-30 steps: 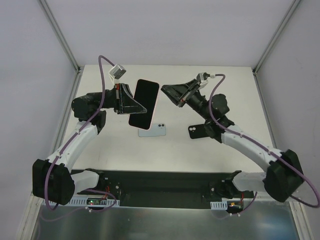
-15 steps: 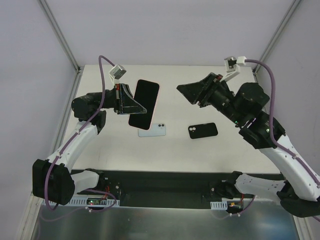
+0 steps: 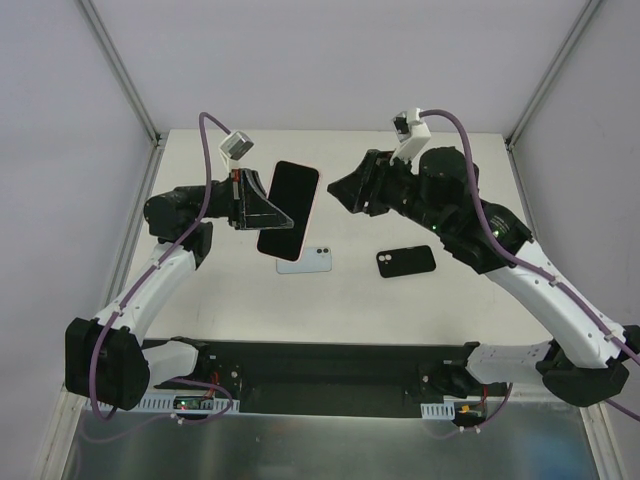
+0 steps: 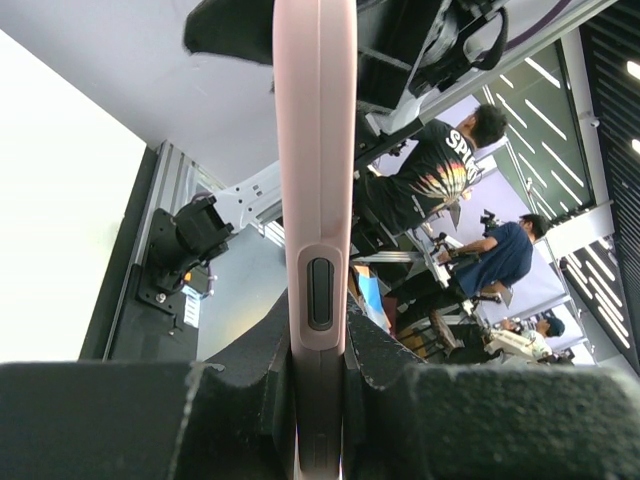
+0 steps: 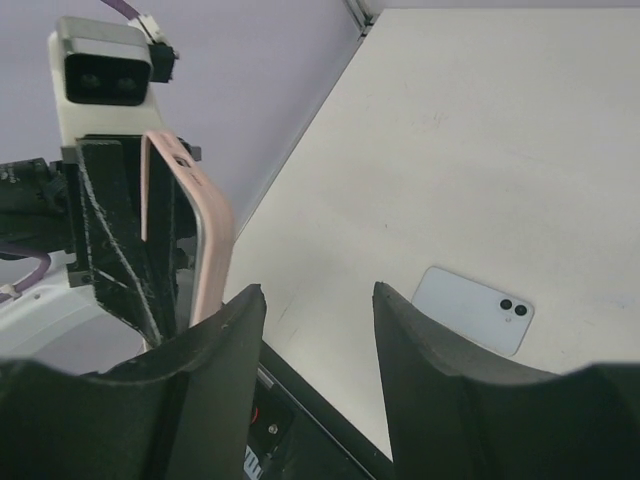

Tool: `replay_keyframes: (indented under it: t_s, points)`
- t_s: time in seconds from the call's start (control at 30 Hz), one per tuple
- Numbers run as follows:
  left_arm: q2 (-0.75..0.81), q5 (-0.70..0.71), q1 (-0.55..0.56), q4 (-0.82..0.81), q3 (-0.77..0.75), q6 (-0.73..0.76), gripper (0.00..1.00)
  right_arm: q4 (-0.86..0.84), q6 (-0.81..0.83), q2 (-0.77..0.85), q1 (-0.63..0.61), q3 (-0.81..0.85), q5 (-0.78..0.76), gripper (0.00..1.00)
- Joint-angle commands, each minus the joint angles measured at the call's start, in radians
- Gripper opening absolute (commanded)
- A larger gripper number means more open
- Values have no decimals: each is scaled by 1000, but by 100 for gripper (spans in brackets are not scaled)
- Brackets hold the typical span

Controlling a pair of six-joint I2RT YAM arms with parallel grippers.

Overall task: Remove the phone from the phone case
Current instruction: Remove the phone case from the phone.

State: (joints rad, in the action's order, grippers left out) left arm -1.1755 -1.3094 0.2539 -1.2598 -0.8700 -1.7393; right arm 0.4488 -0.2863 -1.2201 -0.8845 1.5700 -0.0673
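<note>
Above the table (image 3: 260, 300), left end effector (image 3: 270, 215) clamps the pink phone case (image 4: 315, 150), phone (image 3: 288, 205) seated inside. My right end effector (image 3: 338, 190) hangs half open, empty, just beside it. I judge extraction not yet started.

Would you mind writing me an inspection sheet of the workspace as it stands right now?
Surface: white table, evenly lit.
Job's things: phone in pink case, held upright in the air above the table; phone not yet out.
Clutter: pale blue handset and black handset, both lying flat with the camera side up, apart from each other.
Grippers: left gripper clamped on the cased phone's front and back; right gripper open, near the cased phone, not touching it.
Cables: a purple cable loops above each arm, hanging free.
Surroundings: white walls, metal frame; people beyond the cell in the left wrist view.
</note>
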Motion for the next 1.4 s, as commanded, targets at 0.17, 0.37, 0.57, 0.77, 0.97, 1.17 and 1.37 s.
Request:
replay_keyframes:
  t_s: [0.17, 0.37, 0.57, 0.77, 0.97, 1.17, 1.37]
  points:
    - [-9, -44, 1, -400, 141, 110, 0, -19, 32, 19, -8, 32, -45, 50]
    - [-13, -45, 1, -421, 178, 112, 0, -13, -4, 19, 5, -51, -92, 52]
    - [-10, -54, 1, -420, 164, 103, 0, -18, -39, 7, 13, -82, -71, 52]
    - [-4, -53, 1, -418, 157, 101, 0, -12, -42, 2, 13, -84, -69, 52]
    - [0, -54, 1, -417, 147, 95, 0, -15, -42, -25, 13, -67, -52, 52]
    - [7, -53, 1, -415, 144, 93, 0, -16, -45, -45, 13, -59, -39, 52]
    - [10, -50, 1, -414, 137, 92, 0, -4, -43, -56, 13, -54, -52, 52]
